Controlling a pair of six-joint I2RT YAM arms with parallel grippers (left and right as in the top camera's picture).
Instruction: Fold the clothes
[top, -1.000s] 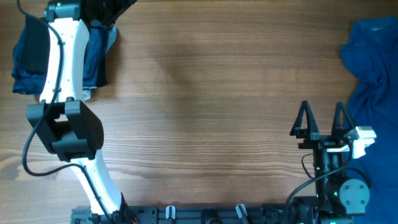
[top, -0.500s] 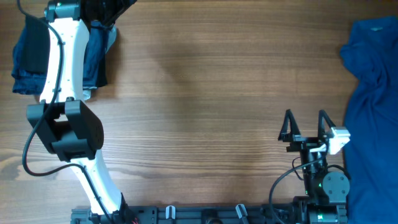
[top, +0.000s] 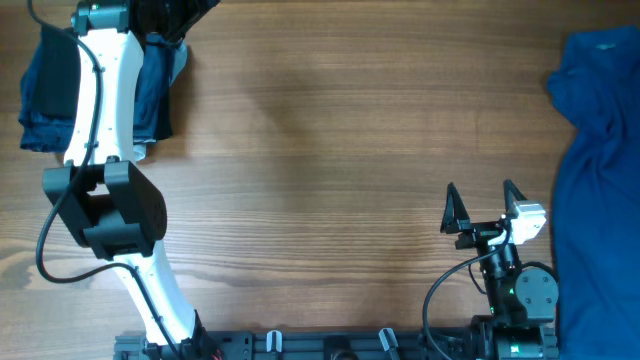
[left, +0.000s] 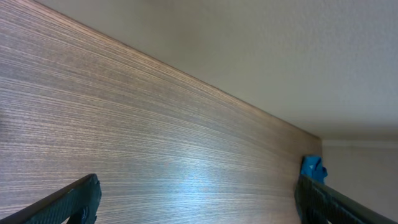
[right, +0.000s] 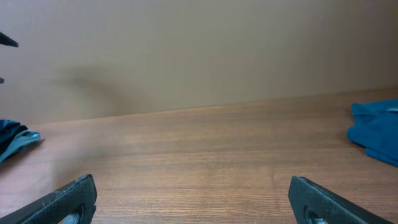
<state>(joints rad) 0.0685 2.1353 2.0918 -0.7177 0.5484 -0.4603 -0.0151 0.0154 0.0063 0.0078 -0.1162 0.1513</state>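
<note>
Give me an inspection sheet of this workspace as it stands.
Surface: wooden table, bare across the middle.
Job's things: nothing surely seen; a dark shape at the far edge by the left arm, cannot tell what.
Clutter: folded dark blue garments far left, partly under the left arm; royal blue garment rumpled at the right edge.
Hands: left hand open, empty; right hand open, empty, over bare wood.
Cables: black cable looping off the left arm; second cable by the right arm's base.
Surroundings: plain wall behind the table.
</note>
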